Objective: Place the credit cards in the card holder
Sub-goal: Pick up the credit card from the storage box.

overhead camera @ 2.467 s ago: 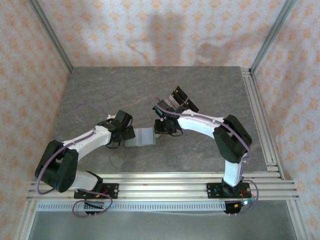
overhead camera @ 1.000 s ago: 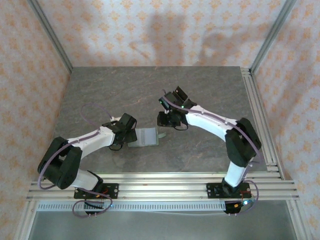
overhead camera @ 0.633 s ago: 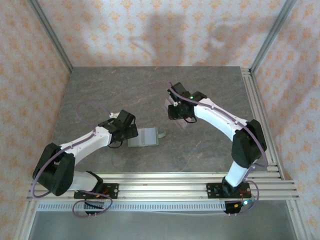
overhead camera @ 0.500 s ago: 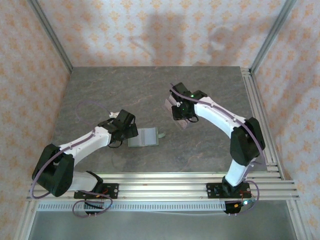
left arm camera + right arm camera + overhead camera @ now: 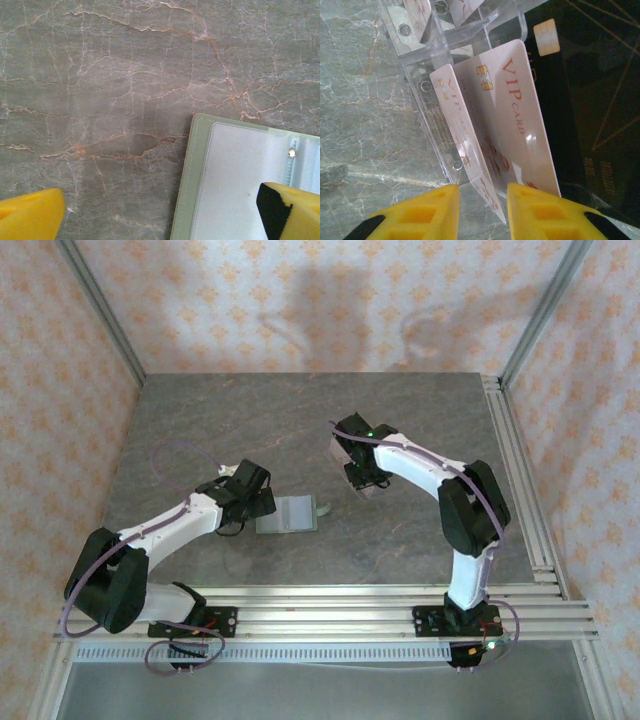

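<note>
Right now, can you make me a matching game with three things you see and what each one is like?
Things:
1 card holder
2 VIP card
3 left gripper

States:
A wide open, yellow tips
B propped in the clear tray
C lying open on the table, pale inside

Pairs: 1-C, 2-B, 3-A

surface [image 5: 100, 100]: grey stone-look, veined, matt.
card holder [image 5: 181, 200]: sage, matt, stitched edge; paler smooth lining.
credit cards [image 5: 515, 115]: glossy plastic, glare spots.
tray [image 5: 415, 70]: clear hard plastic, shiny.
black card [image 5: 590, 100]: glossy.
</note>
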`<control>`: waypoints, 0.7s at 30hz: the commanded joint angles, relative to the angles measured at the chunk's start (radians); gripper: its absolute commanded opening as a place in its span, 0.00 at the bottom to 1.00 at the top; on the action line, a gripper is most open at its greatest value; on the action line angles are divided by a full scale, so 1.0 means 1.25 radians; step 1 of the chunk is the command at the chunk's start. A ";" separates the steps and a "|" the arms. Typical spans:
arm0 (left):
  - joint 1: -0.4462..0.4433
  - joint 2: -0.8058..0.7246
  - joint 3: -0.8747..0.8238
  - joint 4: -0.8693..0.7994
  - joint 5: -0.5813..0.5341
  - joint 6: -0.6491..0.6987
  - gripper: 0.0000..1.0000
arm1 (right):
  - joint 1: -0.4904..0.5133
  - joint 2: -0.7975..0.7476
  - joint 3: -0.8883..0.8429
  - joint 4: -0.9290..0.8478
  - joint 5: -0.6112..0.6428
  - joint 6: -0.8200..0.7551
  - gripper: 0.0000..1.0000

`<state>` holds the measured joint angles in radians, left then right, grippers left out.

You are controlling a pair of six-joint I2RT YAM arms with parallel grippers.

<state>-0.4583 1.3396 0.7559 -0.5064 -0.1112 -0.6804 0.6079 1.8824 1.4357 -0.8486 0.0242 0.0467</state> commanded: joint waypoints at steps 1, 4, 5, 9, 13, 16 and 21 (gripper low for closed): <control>-0.004 0.000 0.014 -0.017 -0.006 0.000 1.00 | 0.003 0.017 0.019 -0.015 0.028 -0.015 0.28; -0.004 0.006 0.016 -0.015 -0.005 -0.001 1.00 | 0.003 0.024 0.021 -0.013 0.024 -0.018 0.25; -0.004 0.009 0.016 -0.015 -0.004 0.000 1.00 | 0.003 0.027 0.022 -0.012 0.024 -0.019 0.23; -0.003 0.011 0.016 -0.012 -0.002 -0.003 1.00 | 0.003 0.032 0.028 -0.013 0.025 -0.021 0.16; -0.004 0.010 0.013 -0.013 -0.002 -0.002 1.00 | 0.003 0.029 0.037 -0.019 0.027 -0.024 0.13; -0.004 0.008 0.012 -0.012 -0.002 -0.002 1.00 | 0.003 0.028 0.044 -0.023 0.029 -0.027 0.09; -0.003 0.010 0.011 -0.011 -0.001 -0.003 1.00 | 0.003 0.034 0.056 -0.034 0.020 -0.036 0.00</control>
<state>-0.4583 1.3464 0.7559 -0.5056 -0.1089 -0.6807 0.6106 1.9106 1.4719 -0.8505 0.0265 0.0128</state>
